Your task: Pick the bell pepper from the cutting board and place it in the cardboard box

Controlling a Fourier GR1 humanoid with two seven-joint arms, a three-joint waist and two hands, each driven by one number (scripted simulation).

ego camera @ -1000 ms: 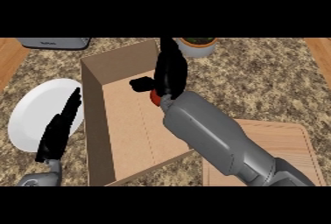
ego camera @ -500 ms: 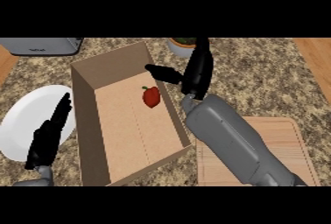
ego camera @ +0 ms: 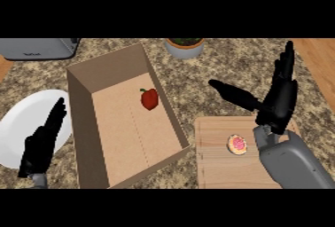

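The pepper (ego camera: 149,98) is lying inside the box (ego camera: 81,116), near its right wall. The right hand (ego camera: 278,103) is hovering over the board's (ego camera: 217,164) far edge, fingers released, holding nothing. The left hand (ego camera: 43,142) is resting over the plate (ego camera: 14,133), fingers straight.

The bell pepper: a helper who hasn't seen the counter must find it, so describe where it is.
Find the open cardboard box left of the cutting board. The bell pepper lies on its floor near the right wall. It is the only red thing inside.
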